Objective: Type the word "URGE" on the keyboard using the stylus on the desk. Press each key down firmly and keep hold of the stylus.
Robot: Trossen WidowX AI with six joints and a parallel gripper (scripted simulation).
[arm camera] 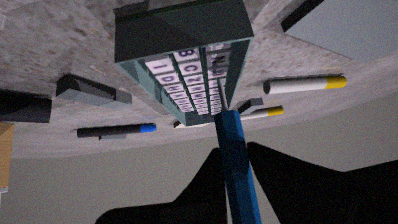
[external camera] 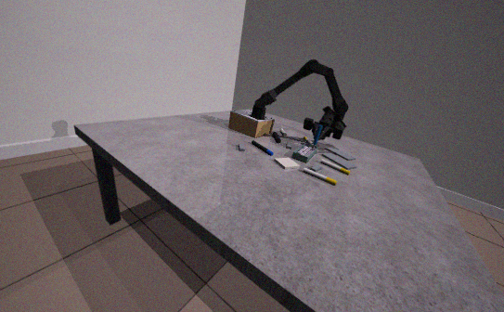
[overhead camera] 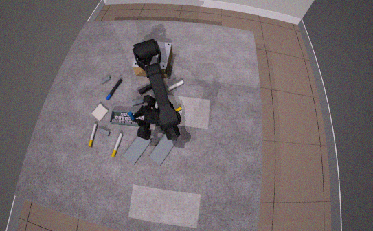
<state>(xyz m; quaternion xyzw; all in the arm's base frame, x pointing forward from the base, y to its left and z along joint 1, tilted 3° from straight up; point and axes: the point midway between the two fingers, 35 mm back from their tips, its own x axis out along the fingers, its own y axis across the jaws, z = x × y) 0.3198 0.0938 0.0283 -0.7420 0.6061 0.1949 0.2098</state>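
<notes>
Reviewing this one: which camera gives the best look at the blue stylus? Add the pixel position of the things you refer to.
The wrist view: the blue faceted stylus [overhead camera: 131, 116] [external camera: 317, 135] [arm camera: 235, 155] fills its foreground, thin grey tip included. The exterior view shows it small, slanting down to the keyboard; the top view shows only a short blue piece beside the dark gripper [overhead camera: 134, 116] [external camera: 319, 127] [arm camera: 234, 150].

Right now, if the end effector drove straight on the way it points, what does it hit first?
Likely the keyboard, met by the tip of the held blue stylus; remaining gap, if any, unclear.

The keyboard [overhead camera: 119, 122] [external camera: 303, 154] [arm camera: 185, 35] sits on the desk [overhead camera: 229, 161] [external camera: 253, 200] [arm camera: 285, 55]. In the top view, two markers [overhead camera: 93, 135] [overhead camera: 117, 145] [external camera: 319, 175] [external camera: 335, 167] [arm camera: 305, 84] [arm camera: 262, 113] lie below it, near a small block [overhead camera: 104, 131] [arm camera: 250, 105].
</notes>
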